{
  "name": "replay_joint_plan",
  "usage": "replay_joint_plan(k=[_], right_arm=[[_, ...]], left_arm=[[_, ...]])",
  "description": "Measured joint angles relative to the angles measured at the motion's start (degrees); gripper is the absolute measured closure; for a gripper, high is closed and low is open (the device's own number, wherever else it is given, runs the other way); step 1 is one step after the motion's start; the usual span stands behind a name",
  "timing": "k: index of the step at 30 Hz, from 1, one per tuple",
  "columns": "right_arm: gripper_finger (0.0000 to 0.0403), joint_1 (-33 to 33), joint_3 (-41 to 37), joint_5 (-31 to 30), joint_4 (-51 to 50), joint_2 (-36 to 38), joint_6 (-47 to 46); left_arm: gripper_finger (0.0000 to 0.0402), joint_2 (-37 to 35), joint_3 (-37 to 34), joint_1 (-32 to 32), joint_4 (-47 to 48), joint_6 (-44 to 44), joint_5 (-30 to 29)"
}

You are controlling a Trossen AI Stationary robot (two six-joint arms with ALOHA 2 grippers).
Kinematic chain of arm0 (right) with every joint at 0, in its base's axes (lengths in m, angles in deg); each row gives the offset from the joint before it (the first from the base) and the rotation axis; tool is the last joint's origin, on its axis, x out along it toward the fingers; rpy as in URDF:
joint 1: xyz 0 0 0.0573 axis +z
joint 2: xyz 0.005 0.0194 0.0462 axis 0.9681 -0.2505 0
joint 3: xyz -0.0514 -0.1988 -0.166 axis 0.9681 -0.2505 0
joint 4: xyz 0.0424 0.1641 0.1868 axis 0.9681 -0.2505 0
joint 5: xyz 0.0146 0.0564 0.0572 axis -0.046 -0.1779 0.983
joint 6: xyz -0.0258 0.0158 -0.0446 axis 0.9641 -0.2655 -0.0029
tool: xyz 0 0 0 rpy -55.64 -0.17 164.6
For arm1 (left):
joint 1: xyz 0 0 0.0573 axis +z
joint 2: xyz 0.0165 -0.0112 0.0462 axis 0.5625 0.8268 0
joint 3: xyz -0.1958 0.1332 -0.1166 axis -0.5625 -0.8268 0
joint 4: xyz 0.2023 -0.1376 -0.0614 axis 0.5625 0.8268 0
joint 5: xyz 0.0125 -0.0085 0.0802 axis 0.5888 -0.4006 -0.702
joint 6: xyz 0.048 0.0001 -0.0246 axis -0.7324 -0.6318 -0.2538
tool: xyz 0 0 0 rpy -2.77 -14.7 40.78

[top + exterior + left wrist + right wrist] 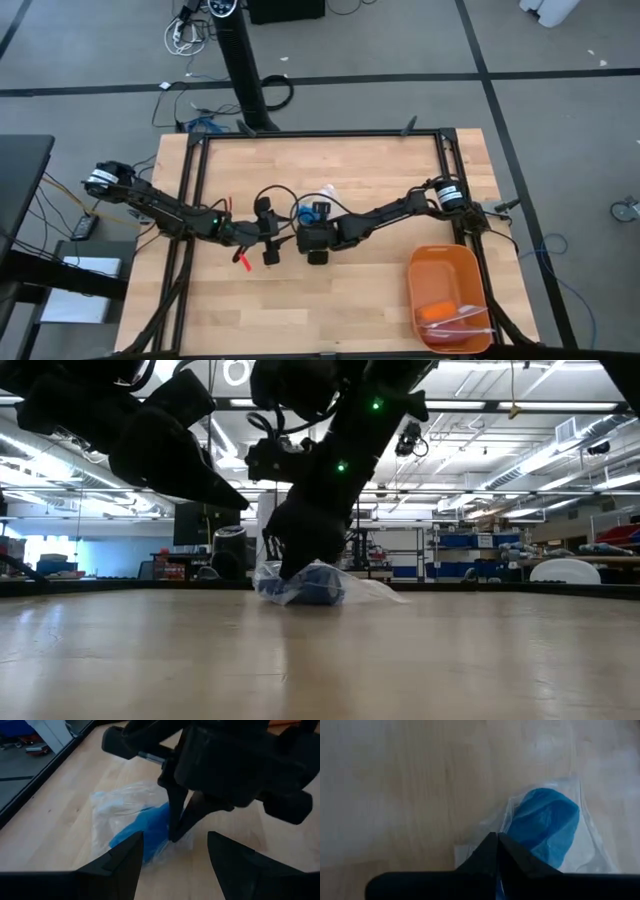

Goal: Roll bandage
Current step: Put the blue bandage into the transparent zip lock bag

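Near the middle of the wooden table [330, 300], the bandage [547, 827] lies bunched inside a clear plastic bag [125, 807], a detail the high view barely gives: from above only a small blue patch shows just beyond the two wrists. The right wrist view looks straight down on it and shows the right gripper [497, 840] with its fingers pressed together into one point at the bag's edge, pinching the plastic just beside the blue fabric. The left wrist view confirms this from the other side, with the right arm's fingers meeting at the bag, and also shows the left gripper [172, 852] spread wide, holding nothing, hovering near the bag. The low view adds that the bag rests on the table with the right gripper's tip down on it, while the left gripper hangs clear above the surface. Only the high view shows the orange tray [425, 272] well apart, near the table's right corner.
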Motion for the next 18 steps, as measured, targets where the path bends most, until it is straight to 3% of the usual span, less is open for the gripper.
replay_joint_plan(k=[13, 18], right_arm=[[0.0401, 4.72, -0.14, 0.03, -4.45, 14.61, 0.82], [0.0402, 7.58, -8.44, -1.13, 2.91, 20.75, 2.82]], left_arm=[[0.0175, -2.61, 0.04, -3.05, -1.21, -1.46, -4.31], [0.0175, -4.33, -0.85, -4.80, -3.44, -3.36, -5.35]])
